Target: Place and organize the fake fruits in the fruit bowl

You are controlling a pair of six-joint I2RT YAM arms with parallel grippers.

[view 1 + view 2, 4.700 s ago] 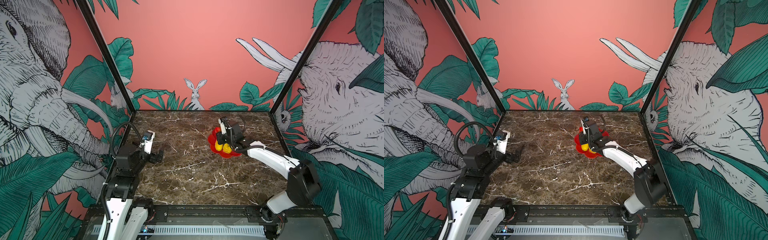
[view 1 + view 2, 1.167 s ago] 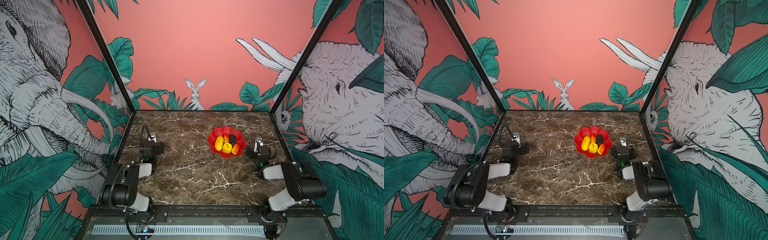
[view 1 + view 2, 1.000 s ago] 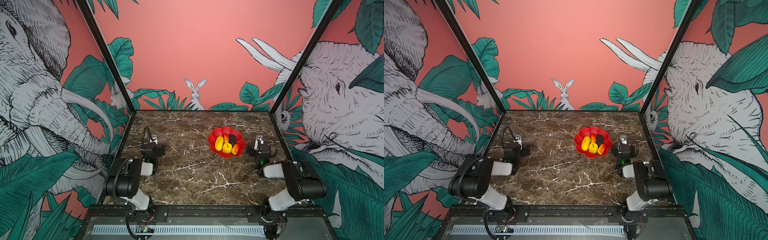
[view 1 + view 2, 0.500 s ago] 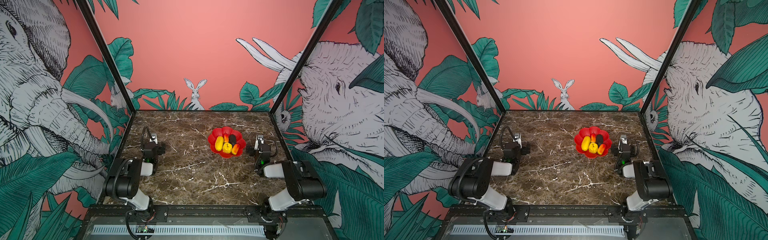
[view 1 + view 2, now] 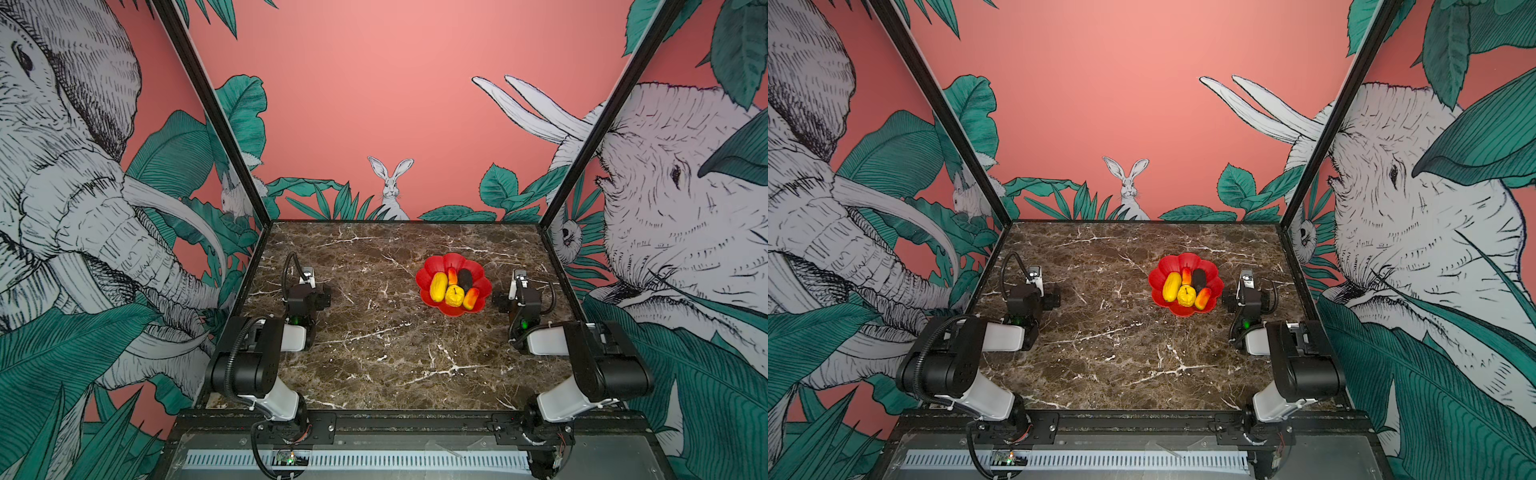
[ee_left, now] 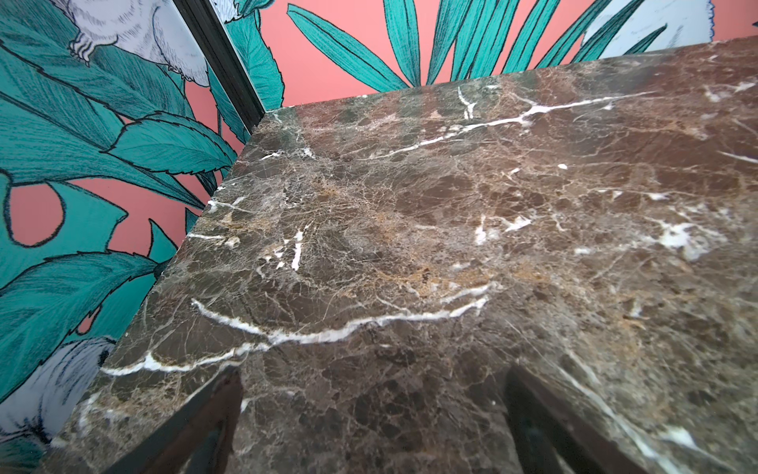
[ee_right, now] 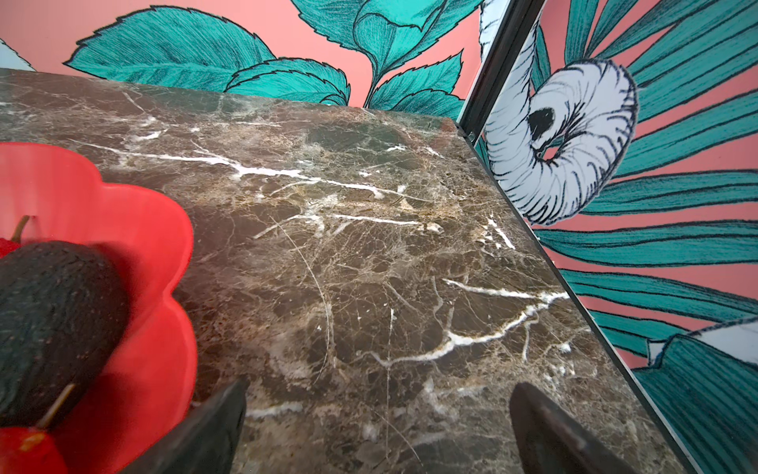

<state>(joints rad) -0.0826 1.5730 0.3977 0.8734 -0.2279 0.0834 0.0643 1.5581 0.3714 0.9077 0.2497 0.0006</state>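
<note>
Marble top (image 5: 374, 365): long yellow fruit (image 5: 438, 286) in bowl (image 5: 455, 259) lies front-to-back (tilted); left tool (image 6: 371, 375), right tool (image 7: 379, 385) wide.

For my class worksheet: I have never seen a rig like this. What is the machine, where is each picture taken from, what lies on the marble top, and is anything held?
It is a robot with two arms, a left arm and a right arm, mounted at the near edge of a marble table. Two pictures look down from overhead and are nearly alike. The other two come from cameras on the wrists, looking out past the fingers. A red flower-shaped fruit bowl holds all five fake fruits: yellow, black and red-orange. The left gripper and the right gripper stand open, holding nothing.
</note>
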